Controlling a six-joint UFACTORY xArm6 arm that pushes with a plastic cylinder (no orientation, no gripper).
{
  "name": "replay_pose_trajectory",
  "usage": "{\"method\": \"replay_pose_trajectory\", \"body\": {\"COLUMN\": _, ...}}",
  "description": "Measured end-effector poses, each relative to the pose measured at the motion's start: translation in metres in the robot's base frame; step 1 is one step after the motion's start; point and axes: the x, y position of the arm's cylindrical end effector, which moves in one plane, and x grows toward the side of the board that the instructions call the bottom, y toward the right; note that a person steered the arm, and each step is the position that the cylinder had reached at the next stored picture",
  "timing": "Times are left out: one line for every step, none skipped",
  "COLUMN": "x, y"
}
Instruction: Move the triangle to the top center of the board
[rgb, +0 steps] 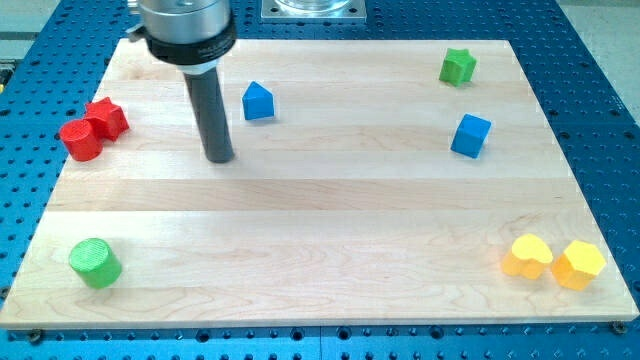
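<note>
You are looking down at a bench (330, 215) made of pale wood planks that run from the view's left to the view's right. It sits on a blue metal base (600, 90) full of small round holes in neat rows. You can see the blue past every edge of the bench. Beyond the bench's top edge there is a shiny silver metal plate (312, 8). The light is bright and even.
</note>
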Motion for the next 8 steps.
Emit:
{"method": "replay_pose_trajectory", "body": {"x": -0.033, "y": 0.017}}
{"method": "replay_pose_trajectory", "body": {"x": -0.075, "y": 0.047}}
{"method": "replay_pose_trajectory", "body": {"x": -0.097, "y": 0.107}}
{"method": "replay_pose_trajectory", "body": {"x": -0.074, "y": 0.091}}
{"method": "replay_pose_trajectory", "body": {"x": -0.057, "y": 0.080}}
{"method": "replay_pose_trajectory", "body": {"x": -0.079, "y": 0.097}}
{"method": "replay_pose_trajectory", "body": {"x": -0.088, "y": 0.104}}
{"method": "replay_pose_trajectory", "body": {"x": -0.068, "y": 0.055}}
